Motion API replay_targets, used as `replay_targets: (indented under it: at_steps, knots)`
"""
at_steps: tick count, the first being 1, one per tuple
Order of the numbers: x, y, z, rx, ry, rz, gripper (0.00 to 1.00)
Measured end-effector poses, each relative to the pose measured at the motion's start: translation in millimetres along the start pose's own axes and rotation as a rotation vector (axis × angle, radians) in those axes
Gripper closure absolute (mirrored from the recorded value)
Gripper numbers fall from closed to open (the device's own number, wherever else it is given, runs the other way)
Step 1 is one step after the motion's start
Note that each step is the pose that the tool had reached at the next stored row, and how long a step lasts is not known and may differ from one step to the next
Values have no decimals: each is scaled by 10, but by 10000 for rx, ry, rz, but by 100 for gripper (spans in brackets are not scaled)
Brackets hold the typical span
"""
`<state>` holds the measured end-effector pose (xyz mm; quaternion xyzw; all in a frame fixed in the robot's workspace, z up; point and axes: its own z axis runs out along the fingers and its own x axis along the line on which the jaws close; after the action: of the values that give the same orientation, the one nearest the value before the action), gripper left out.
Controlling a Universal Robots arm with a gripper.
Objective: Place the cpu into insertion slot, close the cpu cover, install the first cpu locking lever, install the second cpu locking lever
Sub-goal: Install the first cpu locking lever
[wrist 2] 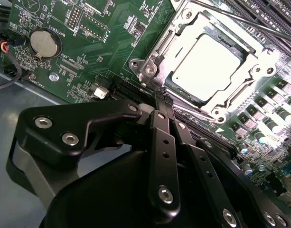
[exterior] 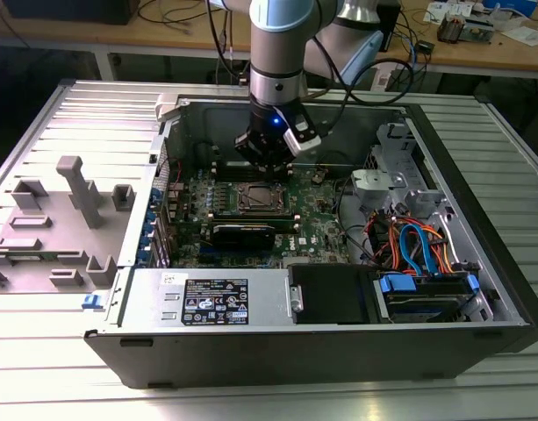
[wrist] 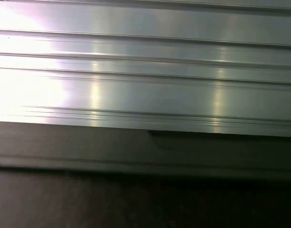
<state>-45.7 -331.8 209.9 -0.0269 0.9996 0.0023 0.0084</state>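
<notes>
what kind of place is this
Probably an electronics lab or robot test workshop. An open computer case lies on a ribbed metal table, the arm's gripper sits above the motherboard, and wooden benches behind carry cables and small parts.

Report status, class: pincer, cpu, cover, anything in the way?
Pincer shut, empty, tips at the socket's edge. Cpu seated in the insertion slot, cpu cover down around it. Nothing in the way.

I can make out no text but 'BATTERY' by the coin cell: the black sticker (exterior: 214, 303) on the power-supply box (exterior: 260, 298), far from my gripper (wrist 2: 160, 96), and the rest of the fine white print on the green board (wrist 2: 83, 57) beside it are illegible.
</notes>
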Motion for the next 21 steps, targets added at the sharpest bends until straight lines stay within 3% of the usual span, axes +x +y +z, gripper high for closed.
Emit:
replay_targets:
  at_steps: [21]
  knots:
    - [5,-65,51,7,4,0,89]
